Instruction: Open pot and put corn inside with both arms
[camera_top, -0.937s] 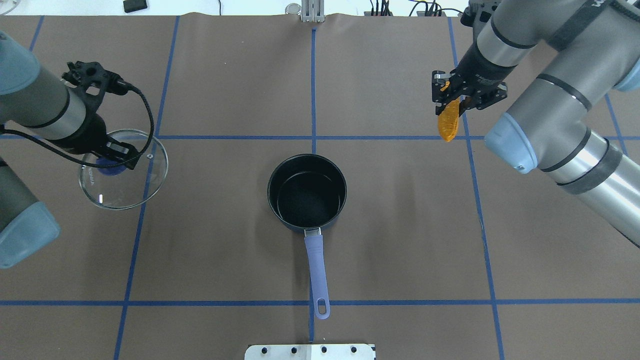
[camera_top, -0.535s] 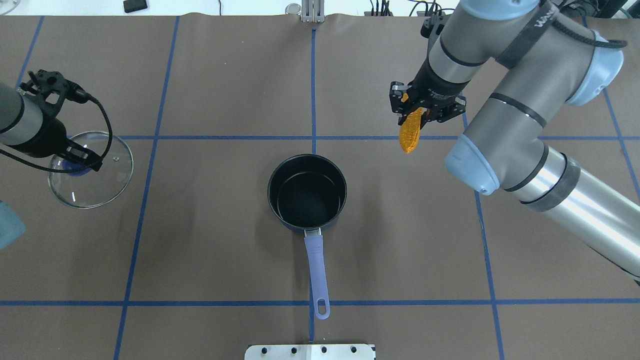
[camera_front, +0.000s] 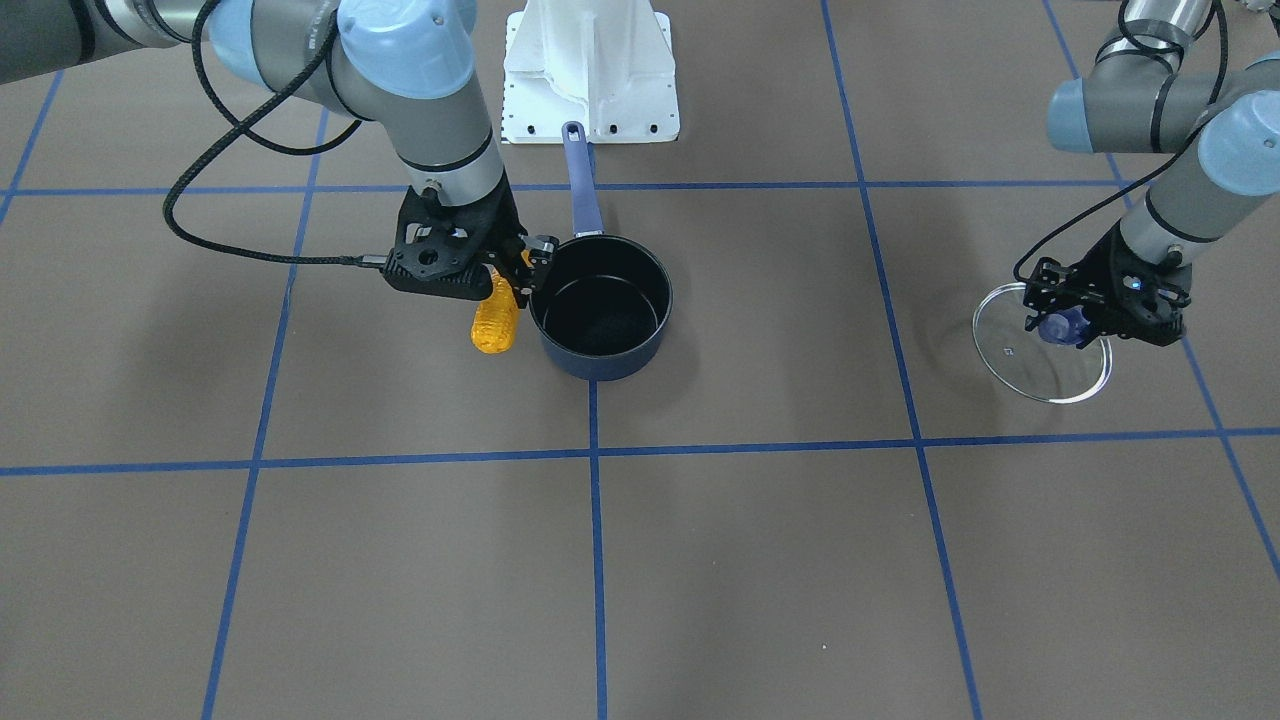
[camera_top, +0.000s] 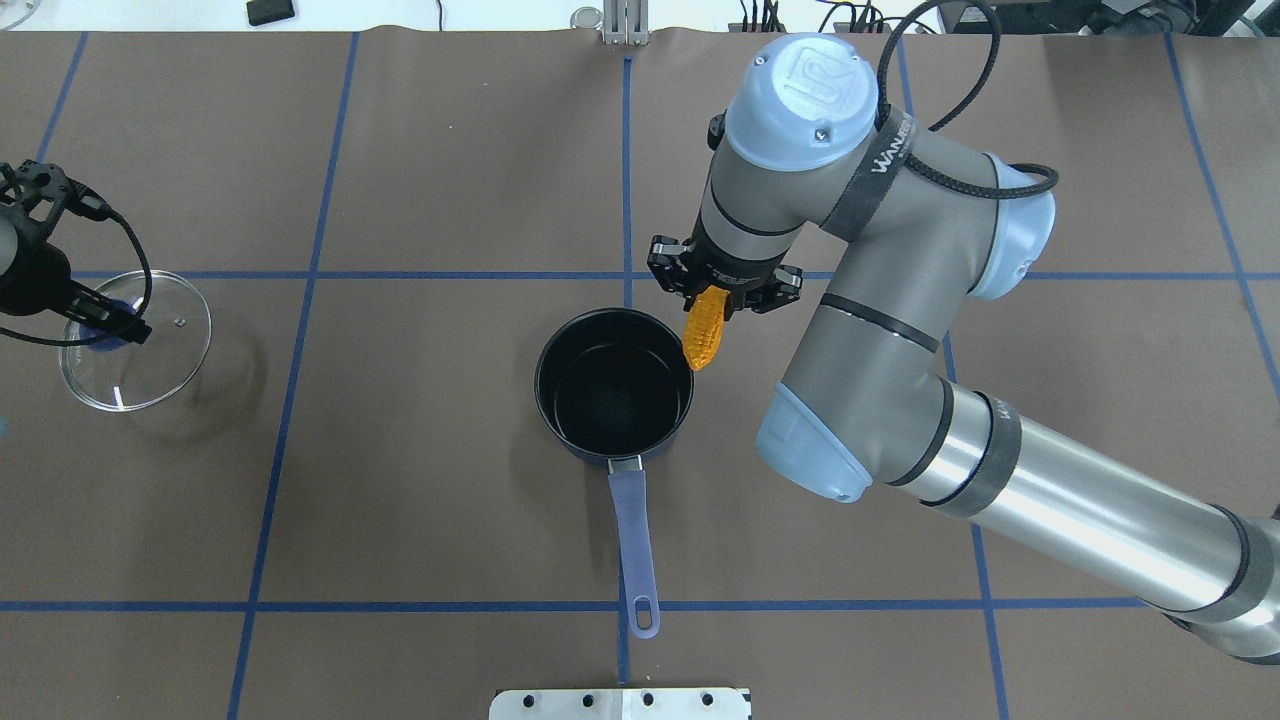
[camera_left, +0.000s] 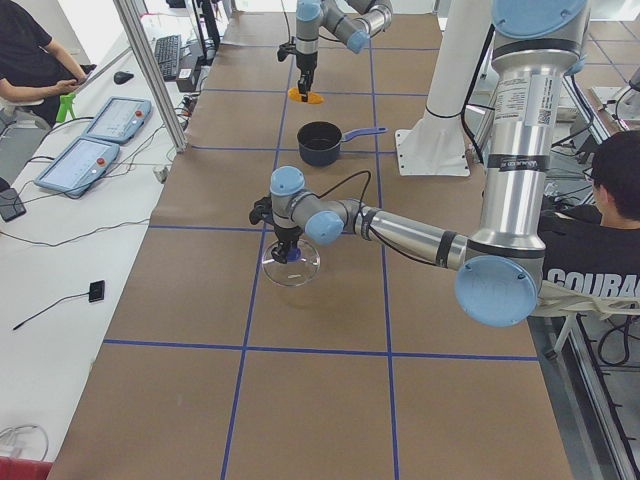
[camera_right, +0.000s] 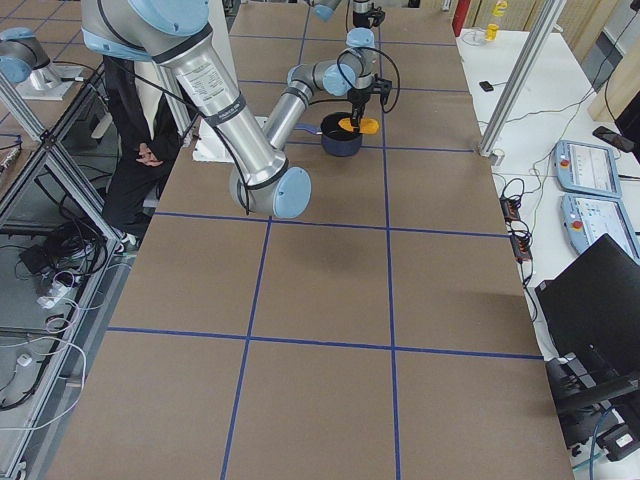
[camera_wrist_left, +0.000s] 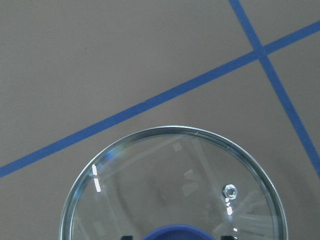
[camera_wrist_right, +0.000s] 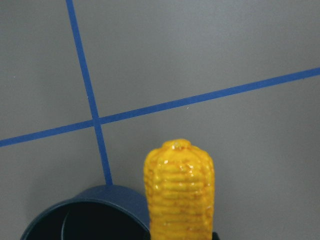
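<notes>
The open dark blue pot (camera_top: 613, 385) with a lavender handle (camera_top: 634, 545) stands mid-table, empty inside; it also shows in the front view (camera_front: 600, 305). My right gripper (camera_top: 722, 288) is shut on the orange-yellow corn (camera_top: 705, 335), which hangs tip-down just beside the pot's far right rim; the corn shows in the front view (camera_front: 495, 320) and the right wrist view (camera_wrist_right: 180, 192). My left gripper (camera_top: 95, 322) is shut on the blue knob of the glass lid (camera_top: 135, 340), held far left of the pot; the lid shows in the front view (camera_front: 1042, 345) and the left wrist view (camera_wrist_left: 172, 187).
Brown table cover with blue tape grid lines (camera_top: 627, 150). A white mount plate (camera_top: 620, 703) sits at the near edge behind the pot handle. Operators and teach pendants (camera_left: 90, 150) are beside the table in the side views.
My right arm has carried the corn left and nearer, from the far right to the pot's rim. My left arm has carried the lid further left, away from the pot.
</notes>
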